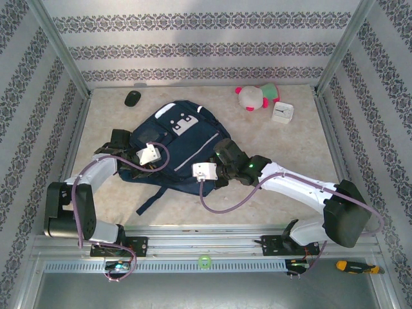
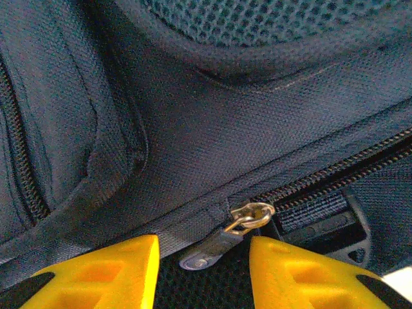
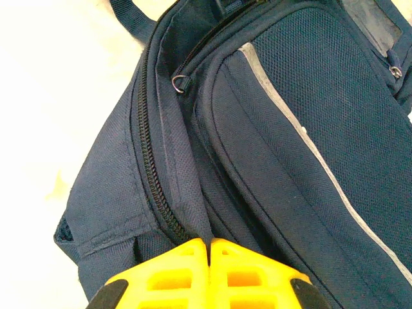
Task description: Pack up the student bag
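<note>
Two claws: both at the student bag [image 1: 180, 145], mid-table.
Left gripper [image 2: 203, 239]: jaws apart, straddling the zipper pull [image 2: 207, 252] without touching it; likely placed to pinch it.
Right gripper [image 3: 209, 248]: fingers closed against the bag's side fabric, probably steadying it; a pinched fold cannot be told.
Beyond: mouse [image 1: 132, 98], plush toy [image 1: 256, 96], clock [image 1: 282, 112], well apart from the bag.
Zipper: appears open by the left gripper.

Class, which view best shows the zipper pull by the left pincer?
Left wrist: the zipper pull sits sharp within the left pincer. Top external: student bag whole, pull too small. Right wrist: other zips, this pull untellable.
</note>
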Available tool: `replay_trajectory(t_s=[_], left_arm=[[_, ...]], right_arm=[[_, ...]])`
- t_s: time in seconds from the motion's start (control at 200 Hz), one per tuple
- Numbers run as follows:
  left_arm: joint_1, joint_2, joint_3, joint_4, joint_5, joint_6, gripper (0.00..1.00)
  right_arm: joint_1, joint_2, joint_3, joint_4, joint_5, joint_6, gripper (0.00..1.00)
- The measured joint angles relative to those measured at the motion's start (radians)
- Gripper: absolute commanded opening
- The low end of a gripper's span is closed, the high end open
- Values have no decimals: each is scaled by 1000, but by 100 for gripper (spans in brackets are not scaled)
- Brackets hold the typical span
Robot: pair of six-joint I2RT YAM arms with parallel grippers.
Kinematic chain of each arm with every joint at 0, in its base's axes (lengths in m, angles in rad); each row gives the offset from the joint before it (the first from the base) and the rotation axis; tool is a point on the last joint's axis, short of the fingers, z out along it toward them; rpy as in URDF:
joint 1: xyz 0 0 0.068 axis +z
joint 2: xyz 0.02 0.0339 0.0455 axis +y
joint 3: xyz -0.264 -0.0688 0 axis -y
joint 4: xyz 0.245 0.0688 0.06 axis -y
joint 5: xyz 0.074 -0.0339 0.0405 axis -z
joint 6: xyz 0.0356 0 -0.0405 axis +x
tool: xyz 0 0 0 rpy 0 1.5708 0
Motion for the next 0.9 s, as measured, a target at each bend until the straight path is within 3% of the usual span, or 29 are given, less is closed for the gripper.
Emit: replay_trajectory(t_s=[0.355,0.899], left_arm=[[-17,8,-7,18,5,3,0],[-121,-146,-59,-20,93,-133,0]], right_arm=[[-18,0,-15,69,-23,100,0],[-19,29,-15,138,43,268,0]])
